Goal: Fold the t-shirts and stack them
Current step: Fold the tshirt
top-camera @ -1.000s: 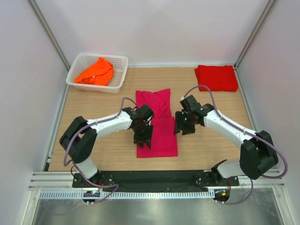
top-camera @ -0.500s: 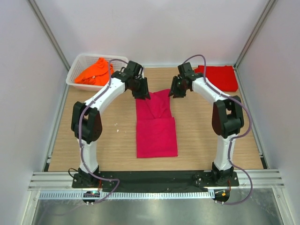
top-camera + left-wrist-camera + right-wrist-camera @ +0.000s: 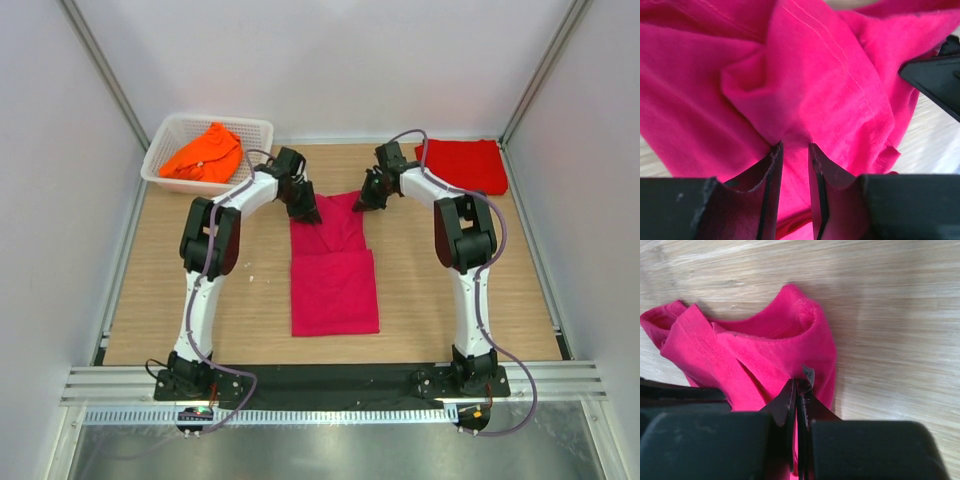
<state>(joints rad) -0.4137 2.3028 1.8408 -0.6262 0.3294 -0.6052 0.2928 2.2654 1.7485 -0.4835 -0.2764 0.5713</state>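
White basket (image 3: 256,150), far-left; wood table (image 3: 240,300).

I see a plain magenta-pink shirt (image 3: 333,265) on the tan wood-grain table (image 3: 440,290), a plain red shirt (image 3: 462,165) beyond it, and an orange shirt (image 3: 203,153) in the white lattice basket (image 3: 250,170).

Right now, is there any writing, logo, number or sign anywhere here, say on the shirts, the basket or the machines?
None can be read.
Pink t-shirt, red t-shirt, orange t-shirt: plain, no print.
White basket: no label.
Arms: no readable marking; small lit parts at their bases are too small to make out.
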